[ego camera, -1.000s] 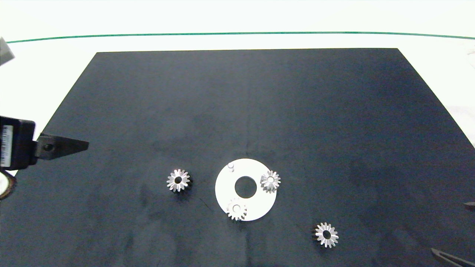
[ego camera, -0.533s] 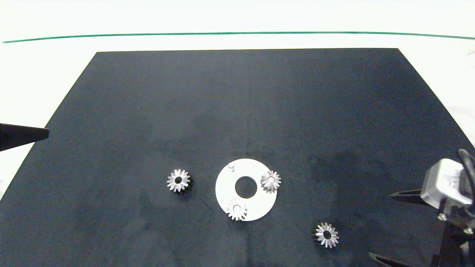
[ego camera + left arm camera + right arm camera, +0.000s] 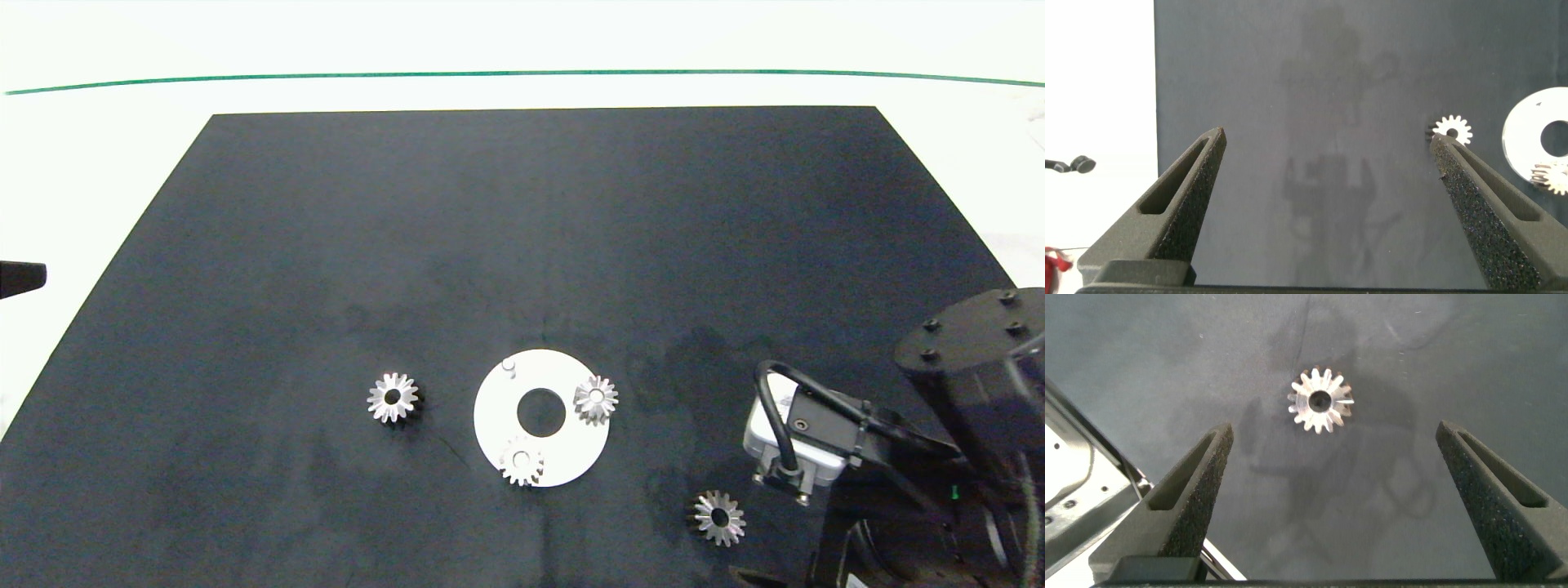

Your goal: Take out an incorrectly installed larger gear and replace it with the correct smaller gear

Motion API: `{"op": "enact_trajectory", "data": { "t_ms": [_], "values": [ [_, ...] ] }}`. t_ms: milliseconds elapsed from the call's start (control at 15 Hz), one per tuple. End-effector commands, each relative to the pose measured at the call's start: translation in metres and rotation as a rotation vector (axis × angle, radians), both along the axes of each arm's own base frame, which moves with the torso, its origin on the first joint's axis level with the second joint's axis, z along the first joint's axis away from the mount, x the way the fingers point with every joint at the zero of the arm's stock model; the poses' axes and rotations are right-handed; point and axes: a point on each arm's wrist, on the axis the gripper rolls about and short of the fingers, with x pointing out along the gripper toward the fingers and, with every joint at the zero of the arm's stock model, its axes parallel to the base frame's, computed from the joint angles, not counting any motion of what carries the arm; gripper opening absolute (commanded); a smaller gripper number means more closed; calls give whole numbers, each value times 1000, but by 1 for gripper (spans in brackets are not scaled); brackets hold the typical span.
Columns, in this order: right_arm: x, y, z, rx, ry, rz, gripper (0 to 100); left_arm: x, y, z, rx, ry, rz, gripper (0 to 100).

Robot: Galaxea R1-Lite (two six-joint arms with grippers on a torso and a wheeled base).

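Right end effector is released, fingers spread wide, hovering at the near right of the black mat on the worktop. The smaller silver bevel gear with pointed teeth lies flat on the mat just ahead of its fingertips, untouched. The larger silver bevel gear rests on the mat left of the white ring-shaped plate, apart from it. Two further silver gears sit on the plate. Left end effector is released, at the far-left edge.
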Motion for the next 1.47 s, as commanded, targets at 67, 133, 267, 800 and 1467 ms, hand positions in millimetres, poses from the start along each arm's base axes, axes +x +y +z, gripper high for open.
{"op": "enact_trajectory", "data": {
  "t_ms": [67, 133, 267, 800, 1467],
  "values": [
    [12, 14, -19, -70, 54, 2, 100, -3, 1, 0, -1, -5, 3, 100],
    [14, 18, -23, -88, 60, 3, 100, -3, 1, 0, -1, -5, 2, 100],
    [15, 26, -28, -103, 69, 18, 100, -3, 1, 0, 0, -4, 2, 100],
    [24, 40, -39, -149, 82, 18, 100, 1, 0, -2, 2, 13, -2, 100],
    [29, 41, -43, -158, 96, 3, 86, 1, -2, -6, 1, 24, -21, 100]
  ]
}}
